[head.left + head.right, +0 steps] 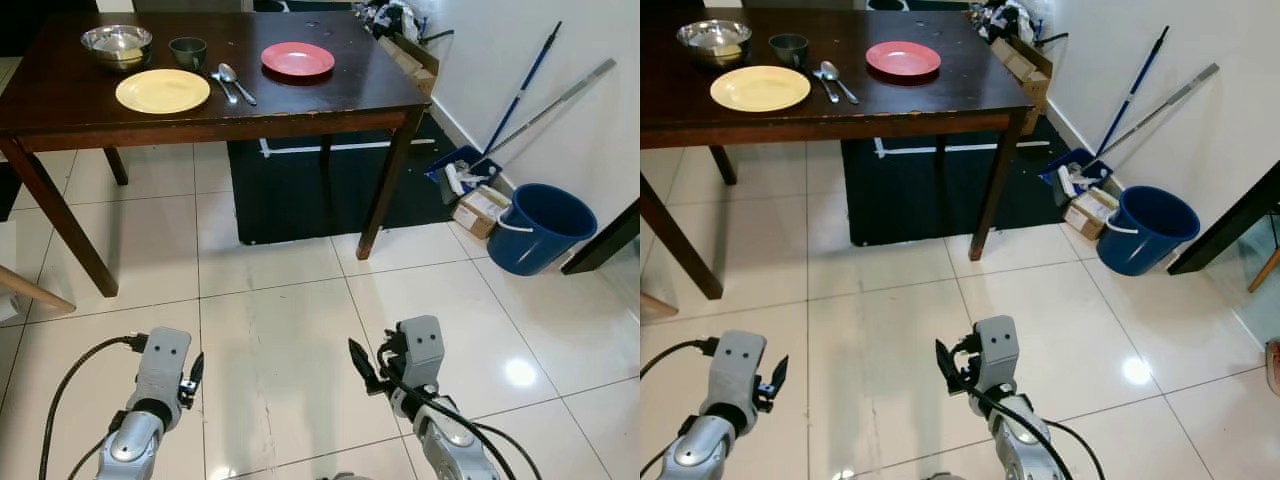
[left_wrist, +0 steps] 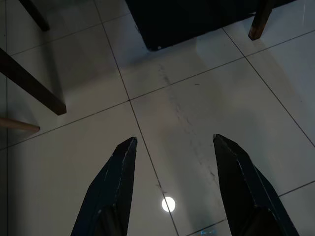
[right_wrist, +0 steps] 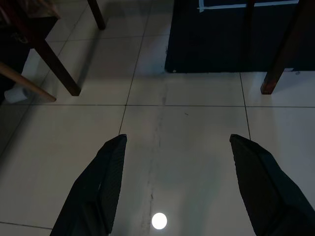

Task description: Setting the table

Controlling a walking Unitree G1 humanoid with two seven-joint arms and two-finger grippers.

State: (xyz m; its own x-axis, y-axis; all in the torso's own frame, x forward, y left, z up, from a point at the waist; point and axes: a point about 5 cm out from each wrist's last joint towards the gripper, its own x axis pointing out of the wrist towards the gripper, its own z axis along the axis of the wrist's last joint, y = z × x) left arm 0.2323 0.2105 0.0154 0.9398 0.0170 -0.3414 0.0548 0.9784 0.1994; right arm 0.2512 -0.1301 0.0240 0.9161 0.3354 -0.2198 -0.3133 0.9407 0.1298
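Starting in the upper left of the head view, you are looking at a dark brown wooden table (image 1: pixel 330 105) that is carrying the place setting: a shiny steel bowl (image 1: pixel 116 44) is sitting nearest the far left corner, a round pale yellow plate (image 1: pixel 162 91) is lying just in front of it near the table's front edge, and a small dark cup (image 1: pixel 188 51) is standing just right of the bowl. Right of the yellow plate, a metal spoon (image 1: pixel 236 82) and a second piece of metal cutlery (image 1: pixel 223 86) are lying side by side, and further right a round red plate (image 1: pixel 298 60) is resting by itself. Under the table a black mat (image 1: pixel 300 190) is covering the white tiled floor (image 1: pixel 270 300). At the lower left of the frame your left gripper (image 2: pixel 172 147) is hanging low over the tiles, fingers spread wide and holding nothing. At the lower centre your right gripper (image 3: pixel 177 147) is doing the same, fingers wide apart and empty. At the right of the frame a blue plastic bucket (image 1: pixel 540 228) is standing by the white wall, with long mop handles (image 1: pixel 545 95) leaning above it.
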